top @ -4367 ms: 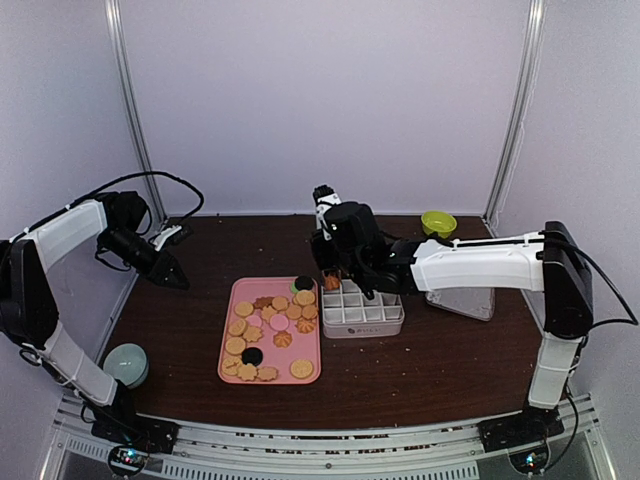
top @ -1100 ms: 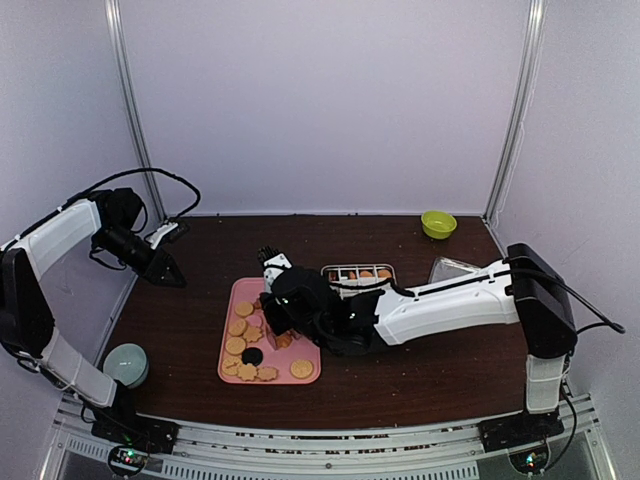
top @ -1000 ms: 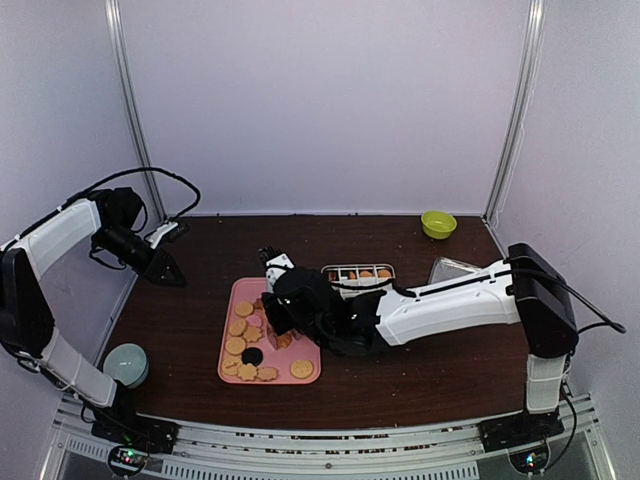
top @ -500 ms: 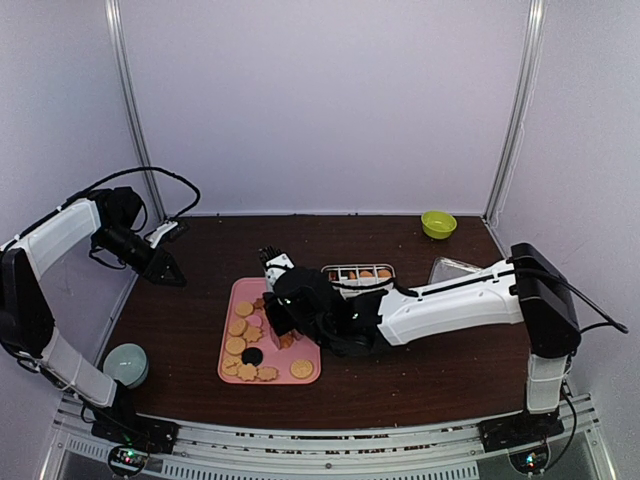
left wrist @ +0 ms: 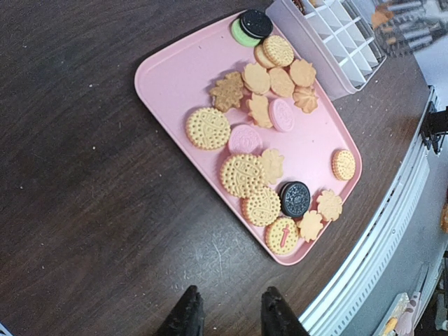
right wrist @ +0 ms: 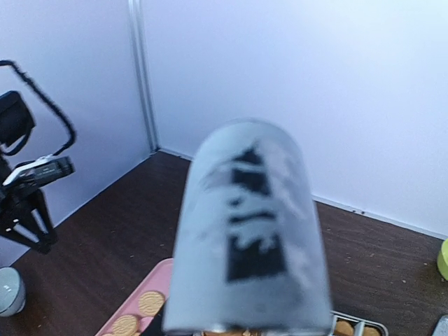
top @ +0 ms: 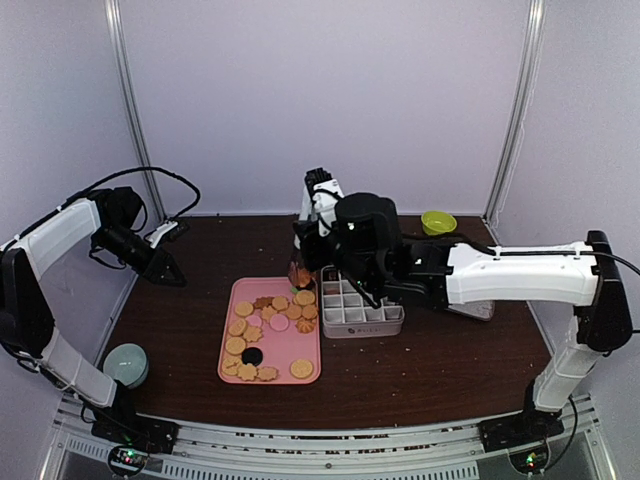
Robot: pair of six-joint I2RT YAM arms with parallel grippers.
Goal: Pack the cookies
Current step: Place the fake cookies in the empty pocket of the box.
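Lilac walls (top: 320, 100) frame a dark bench (top: 430, 370) where the right tool (top: 300, 266), poised above the far end of a pink tray (left wrist: 168, 77), looks clenched on an orange cookie (top: 298, 276). It is held high, probably to clear the wall of the white grid box (top: 362, 312) just beside. Loose cookies (left wrist: 241, 175) lie on the tray. Standing well off to the side, out of the way, the left tool (left wrist: 229, 316) is released, holding nothing. Its wrist view shows each cookie sharply; the right wrist view is blocked by a blurred grey shape (right wrist: 248, 231).
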